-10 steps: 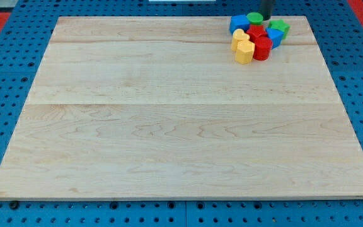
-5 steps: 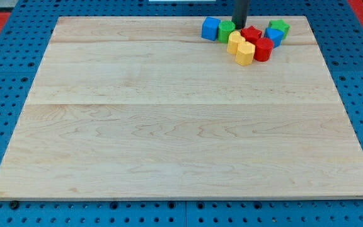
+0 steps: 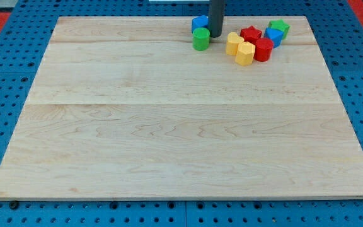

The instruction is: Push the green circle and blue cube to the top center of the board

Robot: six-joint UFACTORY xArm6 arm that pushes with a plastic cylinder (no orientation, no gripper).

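Note:
The green circle (image 3: 201, 38) stands near the board's top edge, a little right of centre. The blue cube (image 3: 200, 23) sits just above it, touching or nearly touching it. My tip (image 3: 215, 34) is right beside both, on their right side. The dark rod comes down from the view's top and hides part of the blue cube's right edge.
A cluster stays to the right: two yellow blocks (image 3: 234, 43) (image 3: 245, 53), a red star (image 3: 251, 33), a red cylinder (image 3: 263, 48), a second blue block (image 3: 273, 34) and a green star (image 3: 280, 27). The wooden board (image 3: 169, 126) lies on a blue pegboard.
My tip has swept left along the top edge. It pushed the green circle and blue cube left, out of the cluster. The other blocks barely moved.

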